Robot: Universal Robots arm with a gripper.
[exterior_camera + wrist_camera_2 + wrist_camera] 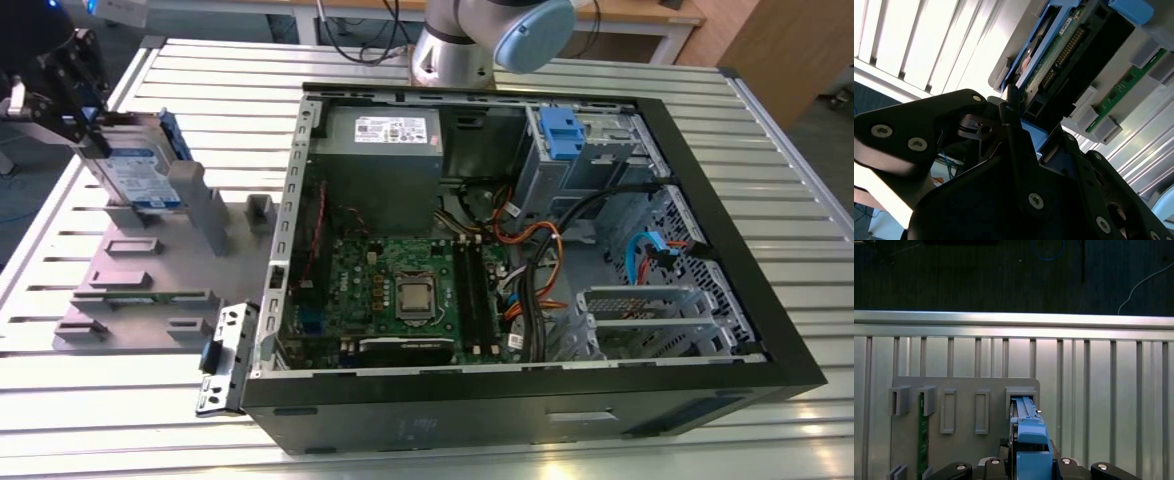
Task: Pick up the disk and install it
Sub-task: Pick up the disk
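Observation:
The disk (138,172) stands upright on its edge at the far end of a grey fixture plate (147,290), on the exterior view's left. It is a silver drive with a white-and-blue label, framed by a blue carrier. My gripper (96,128) is at its upper end, shut on it. In the first wrist view the blue carrier edge of the disk (1029,440) runs from a fixture slot (1021,397) to between my fingers, gripper (1030,462). In the second wrist view the disk (1054,65) shows its green circuit board, with a black finger (1014,130) against its edge.
The open computer case (781,330) lies on the slatted aluminium table (80,400). Inside are a grey drive cage with a blue latch (561,135), a power supply (380,140) and the motherboard (400,290). A green memory stick (140,297) sits in the fixture. The arm's base (454,50) stands behind the case.

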